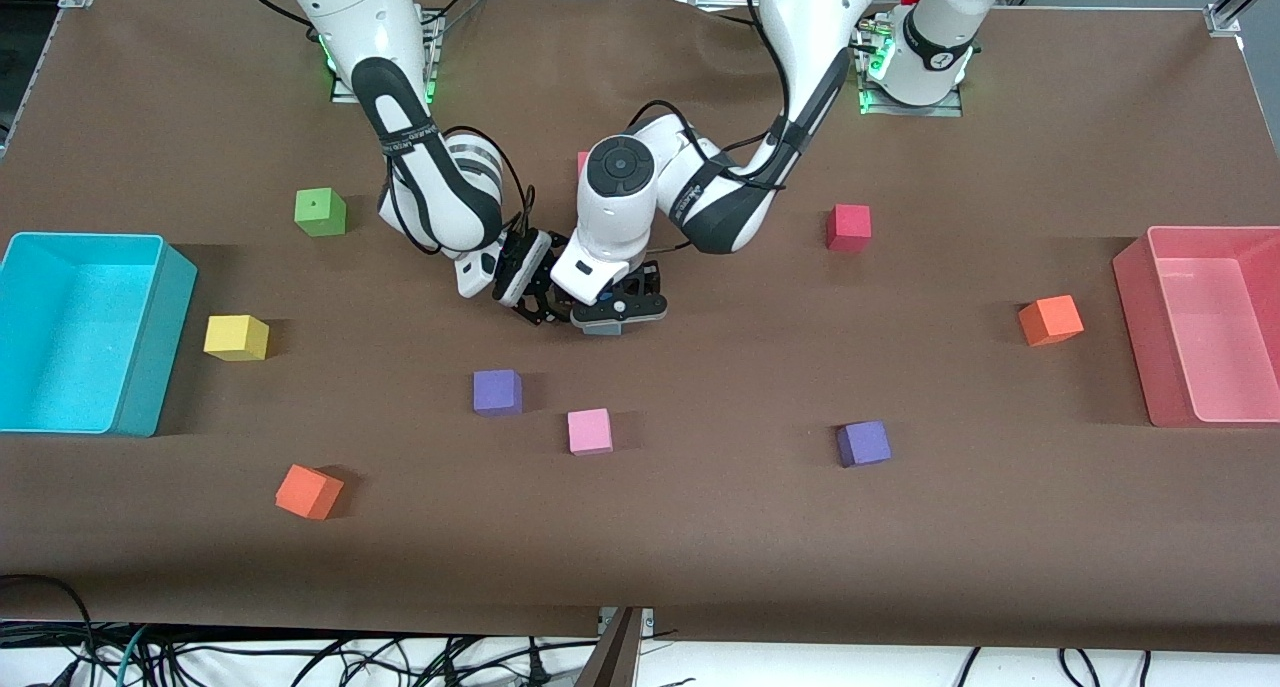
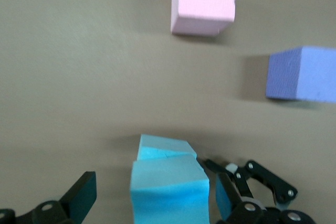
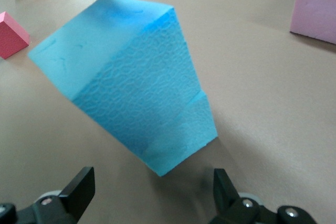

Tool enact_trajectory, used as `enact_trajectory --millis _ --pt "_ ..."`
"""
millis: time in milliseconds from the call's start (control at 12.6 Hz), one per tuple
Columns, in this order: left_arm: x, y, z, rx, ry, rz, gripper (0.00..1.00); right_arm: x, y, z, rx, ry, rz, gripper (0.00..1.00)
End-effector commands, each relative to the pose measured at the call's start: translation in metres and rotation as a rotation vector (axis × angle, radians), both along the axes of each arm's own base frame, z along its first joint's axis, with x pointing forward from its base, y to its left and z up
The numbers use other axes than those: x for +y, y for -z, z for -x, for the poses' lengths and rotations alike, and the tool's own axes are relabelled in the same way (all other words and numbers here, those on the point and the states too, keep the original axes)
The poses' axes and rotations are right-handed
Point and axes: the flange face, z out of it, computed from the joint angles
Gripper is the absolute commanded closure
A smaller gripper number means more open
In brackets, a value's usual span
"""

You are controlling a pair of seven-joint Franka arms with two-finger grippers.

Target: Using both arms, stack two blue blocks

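Two blue blocks stand stacked in the middle of the table, the top block [image 2: 168,192] sitting slightly askew on the lower block [image 2: 163,148]. My left gripper [image 2: 155,200] is open over the stack, its fingers [image 2: 81,195] on either side of the top block without pressing it. In the front view my left hand [image 1: 612,319] hides the stack. My right gripper [image 1: 530,292] is low beside it, toward the right arm's end. In the right wrist view it is open [image 3: 151,192], holding nothing, with the top block [image 3: 115,77] and lower block [image 3: 189,135] just ahead of its fingertips.
A pink cube [image 1: 589,431] and a purple cube [image 1: 497,391] lie nearer the front camera than the stack. Another purple cube [image 1: 863,443], orange cubes [image 1: 309,491] [image 1: 1050,320], a yellow [image 1: 236,337], a green [image 1: 320,212] and a red cube [image 1: 848,227] lie scattered. A cyan bin [image 1: 150,367] and a pink bin [image 1: 1135,307] stand at the table's ends.
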Motion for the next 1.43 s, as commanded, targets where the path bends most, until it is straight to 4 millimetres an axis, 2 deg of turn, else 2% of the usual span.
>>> enact_trajectory --millis 0,80,239,398,557,716,876,1035,1194,1274,1353 --pt "0.027 -0.055 -0.011 0.031 -0.032 0.0 0.0 -0.026 -0.027 0.025 0.0 0.014 0.005 0.0" --pt "0.042 -0.077 -0.016 0.051 -0.047 -0.011 0.0 -0.038 -0.028 0.031 0.007 0.025 0.016 0.0" --pt "0.086 -0.119 -0.022 0.085 -0.087 -0.015 0.0 -0.057 -0.039 0.041 0.032 0.067 0.015 0.01" --pt "0.14 -0.153 -0.029 0.088 -0.15 0.004 0.0 -0.072 -0.065 0.045 0.121 0.171 -0.023 0.01" --pt "0.198 -0.183 -0.03 0.099 -0.176 0.01 0.0 -0.086 -0.089 0.034 0.214 0.215 -0.025 0.01" --pt "0.259 -0.217 -0.027 0.135 -0.085 -0.028 0.0 -0.093 -0.106 0.02 0.365 0.18 -0.046 0.01" --pt "0.335 -0.244 -0.031 0.17 -0.01 -0.059 0.0 -0.107 -0.131 0.008 0.456 0.158 0.027 0.01" --pt "0.412 -0.266 -0.032 0.179 0.098 -0.058 0.0 -0.123 -0.152 -0.002 0.575 0.129 0.113 0.01" --pt "0.475 -0.277 -0.033 0.18 0.161 -0.07 0.0 -0.151 -0.177 -0.019 0.62 0.077 0.23 0.01" --pt "0.498 -0.28 -0.031 0.184 0.201 -0.111 0.0 -0.165 -0.194 -0.03 0.634 0.043 0.286 0.0" --pt "0.511 -0.283 -0.029 0.189 0.229 -0.142 0.0 -0.183 -0.216 -0.043 0.654 0.024 0.366 0.0"
